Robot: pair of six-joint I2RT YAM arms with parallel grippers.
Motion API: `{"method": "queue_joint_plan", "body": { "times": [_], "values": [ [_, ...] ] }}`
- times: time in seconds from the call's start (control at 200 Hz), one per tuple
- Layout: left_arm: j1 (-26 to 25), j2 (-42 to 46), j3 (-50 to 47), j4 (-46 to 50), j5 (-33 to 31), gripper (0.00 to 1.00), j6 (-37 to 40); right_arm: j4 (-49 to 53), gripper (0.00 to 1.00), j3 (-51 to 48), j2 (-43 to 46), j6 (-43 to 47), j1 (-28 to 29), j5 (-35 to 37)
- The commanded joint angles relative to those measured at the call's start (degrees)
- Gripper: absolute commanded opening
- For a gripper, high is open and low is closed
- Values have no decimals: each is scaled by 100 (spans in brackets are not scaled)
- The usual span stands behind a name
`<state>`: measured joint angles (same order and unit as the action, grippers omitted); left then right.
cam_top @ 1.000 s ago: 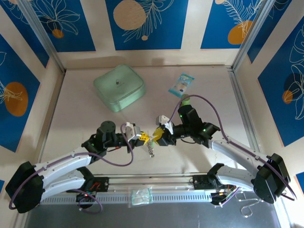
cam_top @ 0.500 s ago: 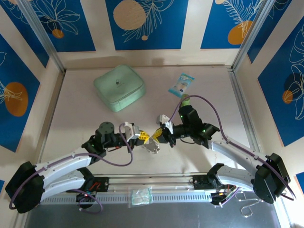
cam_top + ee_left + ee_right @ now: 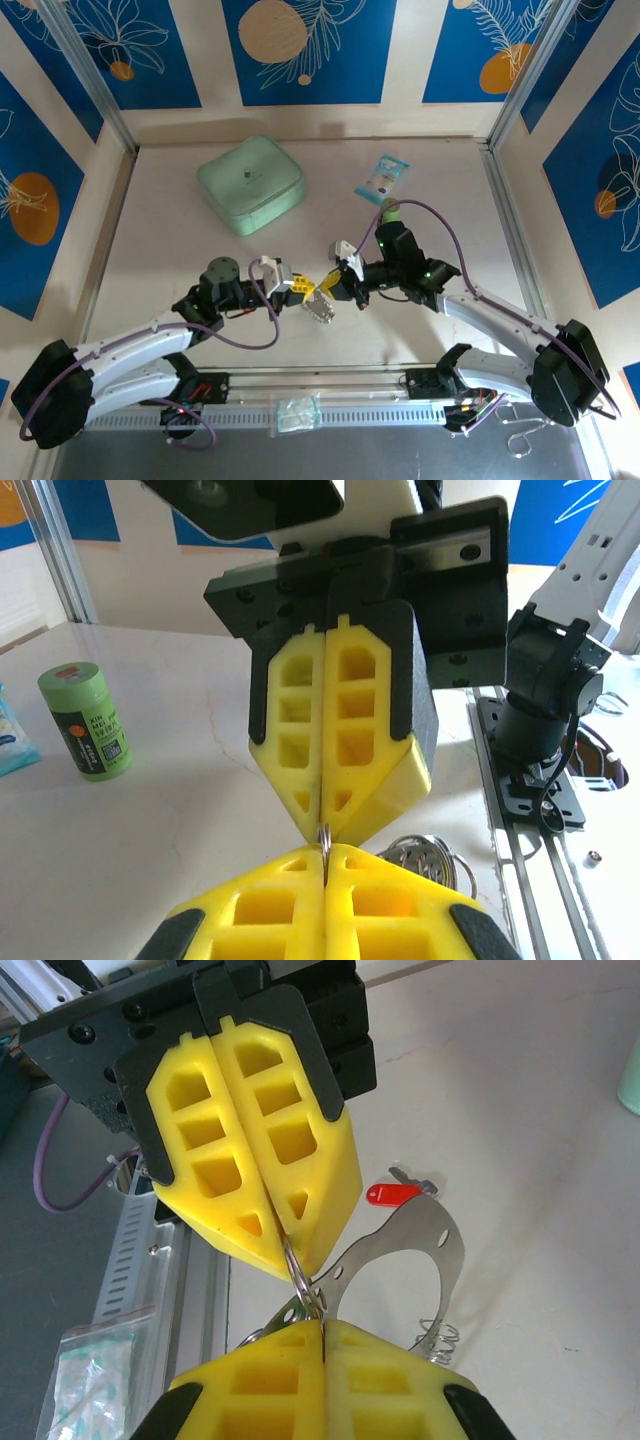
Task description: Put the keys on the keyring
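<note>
One keyring was found held above the table between the two gripper tips. It was gripped by a thin wire loop at its edge, with its pale hoop hanging below and to one side. The fingers of the left gripper were closed together on that loop. The fingers of the right gripper were likewise closed on it from the opposite side, tip to tip with the left. Small silvery pieces were noted along the hoop's lower edge, partly cut off behind the right gripper's yellow pads.

A red key was seen just beyond the hoop. Whether it was attached to the hoop or lay on the table could not be determined.

A green cylinder stood upright well behind. Its label appeared to read "XIN MEI" beside a square code, and the smaller print was illegible. Writing on the blue packet could not be read. A mint-green pouch lay at the far left.
</note>
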<state>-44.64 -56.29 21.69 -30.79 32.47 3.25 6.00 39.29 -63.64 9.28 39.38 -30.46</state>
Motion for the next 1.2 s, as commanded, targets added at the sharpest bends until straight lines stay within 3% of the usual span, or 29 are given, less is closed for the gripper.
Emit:
{"method": "queue_joint_plan", "body": {
  "times": [0.0,0.255,0.515,0.725,0.845,0.96,1.05,1.125,1.195],
  "values": [
    [-36,150,40,-644,-7,0,-108,-151,0,-147,-8,-127,61,-96],
    [-29,101,2,-552,-8,0,-105,-907,28,-335,542,-281,36,5],
    [-36,92,-16,-550,-4,0,-96,-1035,30,-364,341,-312,52,-162],
    [-36,93,-29,-600,-7,0,-127,-1122,24,-283,124,-293,79,-215],
    [-36,81,-34,-634,-3,0,-131,-1205,15,-187,-3,-285,79,-289],
    [-35,109,-25,-582,-44,0,-109,-1159,0,-158,-18,-228,65,-285],
    [-31,141,-1,-340,-266,0,-31,-885,0,-62,63,-50,68,-205],
    [-35,209,111,176,-396,25,193,-402,0,108,119,255,70,-49],
    [-36,253,278,712,-470,32,421,285,0,385,76,694,97,108]
  ]
}}
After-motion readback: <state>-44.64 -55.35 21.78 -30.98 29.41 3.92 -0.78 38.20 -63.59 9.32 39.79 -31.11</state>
